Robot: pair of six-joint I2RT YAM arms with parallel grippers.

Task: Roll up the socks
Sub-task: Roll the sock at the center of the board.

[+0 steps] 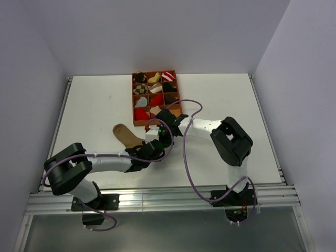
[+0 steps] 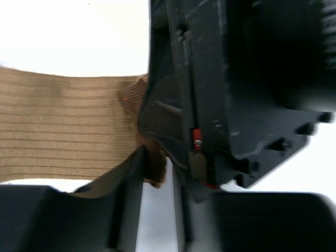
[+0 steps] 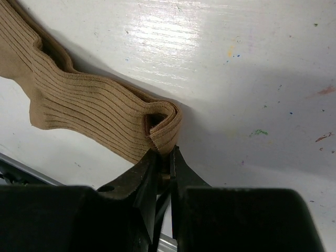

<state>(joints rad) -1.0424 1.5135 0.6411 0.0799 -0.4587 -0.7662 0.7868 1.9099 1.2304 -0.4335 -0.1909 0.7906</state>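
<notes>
A brown sock (image 3: 84,105) is seen stretched out on the white table (image 3: 236,79). It is soft knit, ribbed lengthwise in fine cords, limp and wavy along its edge. At one end the cloth is doubled back on itself into a small rounded fold, with a dark hollow showing inside the loop. The tabletop beneath is glossy, scuffed and dotted with tiny specks of colour.

Now the right pincer (image 3: 164,157): two hard black wedge-shaped fingers are drawn together to a narrow slit, and the folded end of the sock is nipped right between their tips. It is clenched on the fold, as is plain from its wrist view. The rest of the sock is trailed away from the tips toward the upper left of that view, flat on the table.

The left pincer (image 2: 163,210) is found close in at the same end. Its matte black fingers (image 2: 126,199) are seen low in its own view, and a corner of the ribbed cloth is draped down beside one of them, with the right pincer's blocky body crowded in just above. The cloth is not yet gripped there, as the fingers are still closing.

From above, the sock is seen near the table's middle, its rounded end turned away to the left, with both pincers met at its other end. Just beyond, an orange-brown tray (image 1: 133,100) divided into square compartments is filled with small cloth bundles.
</notes>
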